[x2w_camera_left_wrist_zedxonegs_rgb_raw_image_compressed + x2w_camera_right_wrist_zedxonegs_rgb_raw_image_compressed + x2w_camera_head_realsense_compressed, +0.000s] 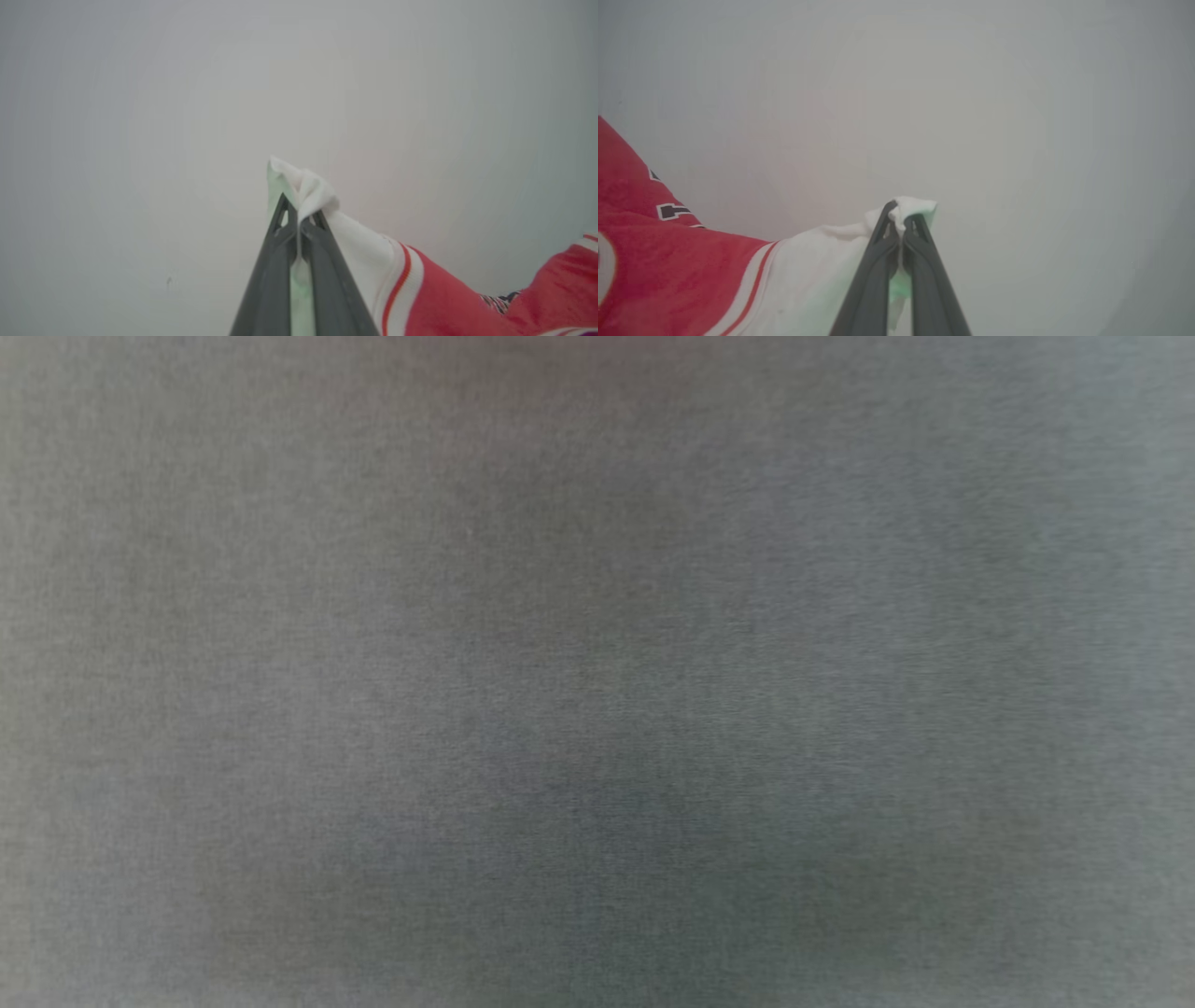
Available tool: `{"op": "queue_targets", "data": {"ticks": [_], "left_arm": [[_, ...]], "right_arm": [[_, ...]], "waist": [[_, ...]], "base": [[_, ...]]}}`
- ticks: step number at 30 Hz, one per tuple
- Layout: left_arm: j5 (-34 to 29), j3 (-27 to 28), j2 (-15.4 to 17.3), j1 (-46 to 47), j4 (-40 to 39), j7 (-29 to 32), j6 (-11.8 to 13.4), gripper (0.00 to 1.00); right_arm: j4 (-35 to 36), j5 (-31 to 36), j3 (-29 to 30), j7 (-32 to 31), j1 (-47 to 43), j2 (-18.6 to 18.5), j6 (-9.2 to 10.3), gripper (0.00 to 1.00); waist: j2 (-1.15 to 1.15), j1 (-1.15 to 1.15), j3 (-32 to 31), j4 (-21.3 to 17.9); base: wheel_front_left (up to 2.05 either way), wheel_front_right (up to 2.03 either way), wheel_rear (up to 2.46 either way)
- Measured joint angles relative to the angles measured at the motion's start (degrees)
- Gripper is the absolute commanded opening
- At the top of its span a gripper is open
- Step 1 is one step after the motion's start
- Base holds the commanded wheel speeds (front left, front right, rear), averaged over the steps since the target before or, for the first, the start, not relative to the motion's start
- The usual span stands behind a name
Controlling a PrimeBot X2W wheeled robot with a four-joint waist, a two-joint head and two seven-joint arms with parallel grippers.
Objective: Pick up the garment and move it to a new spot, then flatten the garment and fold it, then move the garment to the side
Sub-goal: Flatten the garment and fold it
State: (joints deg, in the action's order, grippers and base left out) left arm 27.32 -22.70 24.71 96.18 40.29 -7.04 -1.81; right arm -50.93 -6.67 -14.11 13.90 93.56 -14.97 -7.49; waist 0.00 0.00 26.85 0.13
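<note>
Garment [444, 303], white sleeves [359, 242] apparently pinched in left gripper [299, 217], right gripper [900, 218]

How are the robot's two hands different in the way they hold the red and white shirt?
The left hand has the shirt trailing to its camera's right; the right hand has it trailing left. White cloth bunches high above the left hand's tips but barely peeks over the right hand's. Both are shut on white sleeve cloth.

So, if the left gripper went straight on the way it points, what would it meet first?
Beyond the garment's white sleeve pinched in the left gripper, only a plain pale surface lies ahead; how far off, the blur does not tell.
</note>
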Motion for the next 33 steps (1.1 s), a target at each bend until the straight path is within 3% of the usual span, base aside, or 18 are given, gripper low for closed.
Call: {"op": "queue_targets", "data": {"ticks": [3,6,10,12,14,18,25,28,33], "left_arm": [[0.4,-0.74,-1.78,-1.21,5.45,-1.87,-1.09,0.0],[1.66,-1.51,-3.04,-4.87,11.91,-0.63,-2.42,0.0],[3.44,-2.9,-3.8,-10.03,16.74,4.23,-3.72,0.0],[4.22,-2.97,-3.8,-11.38,17.75,6.2,-4.04,0.0],[5.0,-3.63,-3.6,-14.4,18.74,9.11,-4.59,0.0],[7.69,-4.39,-2.99,-20.18,18.61,15.25,-5.17,0.0],[11.32,-5.37,0.78,-33.77,9.2,24.65,-5.16,0.0],[12.56,-5.15,3.26,-41.18,1.07,28.36,-3.03,0.0],[15.89,-3.85,8.47,-56.02,-17.85,35.17,3.54,0.0]], "right_arm": [[-4.38,0.86,-0.74,0.26,-0.87,1.66,-0.01,0.0],[-9.22,-3.58,-2.75,-2.27,-4.17,3.78,-0.01,0.0],[-9.72,-11.02,-7.88,-7.37,-10.17,5.21,-0.01,0.0],[-9.07,-11.99,-10.16,-9.27,-11.66,4.86,-0.02,0.0],[-6.34,-17.04,-12.85,-12.24,-15.1,3.59,-0.02,0.0],[1.13,-25.74,-18.14,-19.31,-21.82,-2.13,-0.01,0.0],[17.59,-36.28,-23.05,-29.59,-34.42,-12.79,-0.01,0.0],[23.51,-38.87,-23.16,-33.94,-40.48,-16.55,-0.01,0.0],[33.21,-41.81,-22.09,-39.82,-49.88,-21.51,-0.01,0.0]], "waist": [[0.0,0.0,0.94,0.98],[0.0,0.0,0.56,1.71],[0.0,0.0,-1.06,2.09],[0.0,0.0,-1.54,2.17],[0.0,0.0,-2.6,2.34],[0.0,0.0,-4.85,2.66],[0.0,0.0,-8.7,3.16],[0.0,0.0,-10.01,3.37],[0.0,0.0,-11.31,3.39]], "base": [[0.0,0.0,0.0],[0.0,0.0,0.0],[0.0,0.0,0.0],[0.0,0.0,0.0],[0.0,0.0,0.0],[0.0,0.0,0.0],[0.0,0.0,0.0],[0.0,0.0,0.0],[0.0,0.0,0.0]]}}
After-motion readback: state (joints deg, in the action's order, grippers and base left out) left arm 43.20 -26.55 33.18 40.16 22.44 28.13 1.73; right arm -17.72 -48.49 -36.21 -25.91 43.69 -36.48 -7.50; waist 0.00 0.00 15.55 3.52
